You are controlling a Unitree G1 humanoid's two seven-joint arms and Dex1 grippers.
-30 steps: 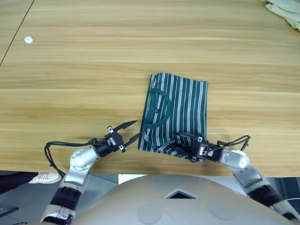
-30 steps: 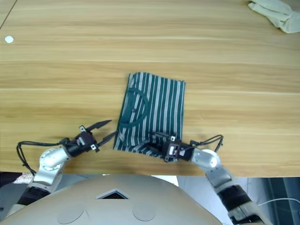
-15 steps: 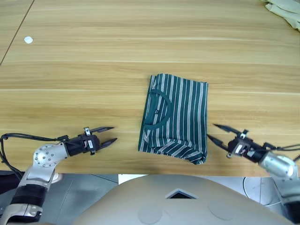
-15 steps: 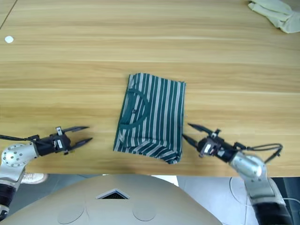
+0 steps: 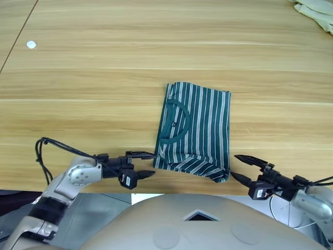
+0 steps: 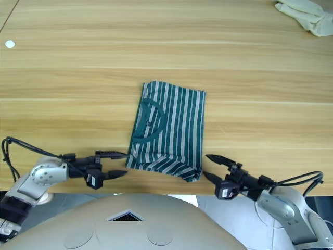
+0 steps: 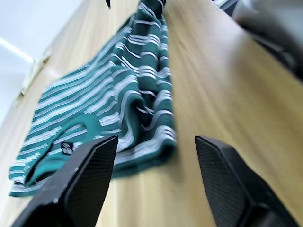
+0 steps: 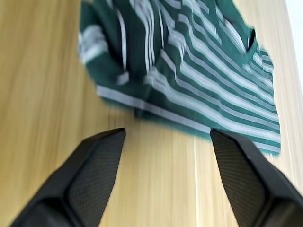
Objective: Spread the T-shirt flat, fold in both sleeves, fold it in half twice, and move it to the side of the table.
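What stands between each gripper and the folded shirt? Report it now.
Nothing visible. The left gripper is open right at the shirt's near left corner. The right gripper is open just off its near right corner, with only bare table between.

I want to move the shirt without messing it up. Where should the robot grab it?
Probably the two near corners of the shirt, one from each side. It lies flat as a folded rectangle, its layers stack up along that near edge, and the open left gripper and right gripper sit either side of it there.
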